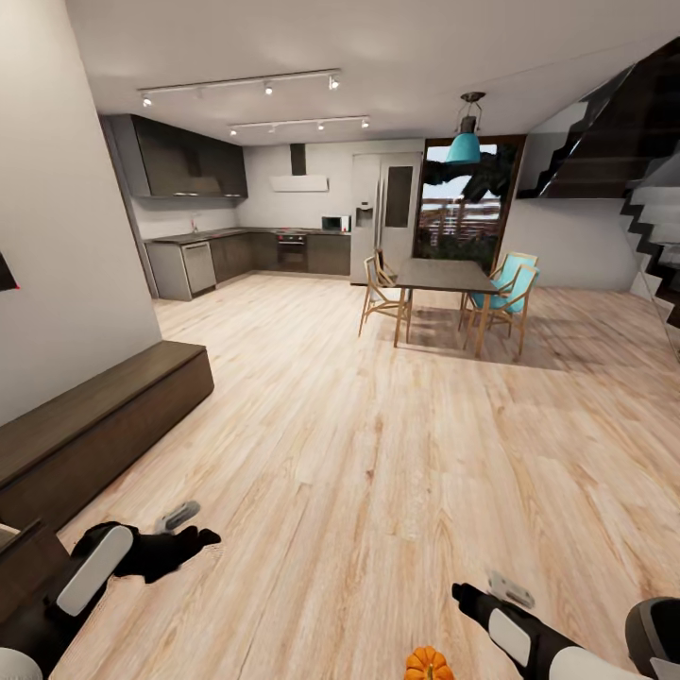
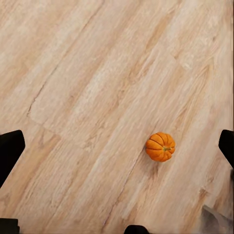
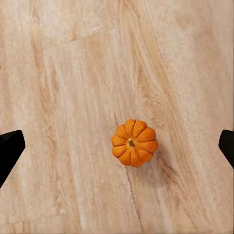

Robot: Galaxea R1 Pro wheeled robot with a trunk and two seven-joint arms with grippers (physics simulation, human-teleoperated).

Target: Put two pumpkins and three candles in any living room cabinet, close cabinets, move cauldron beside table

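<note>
One small bright-orange ribbed pumpkin [image 1: 429, 664] sits loose on the pale wood plank floor [image 1: 378, 453], between the two arms and nearer the right claw [image 1: 491, 593] than the left claw [image 1: 184, 527]. Right wrist view: pumpkin [image 3: 134, 142] stem-up, roughly centred between the spread fingertips [image 3: 9, 148], well below, no contact, so right claw open and empty, apparently lined up for a top-down grab. Left wrist view: same pumpkin [image 2: 160, 146] off toward one fingertip [image 2: 227, 145]; left claw also spread, empty. Long low dark-brown wood cabinet [image 1: 94, 425] lies beyond the left claw against the wall, near-end drawer looks pulled open; likely destination.
</note>
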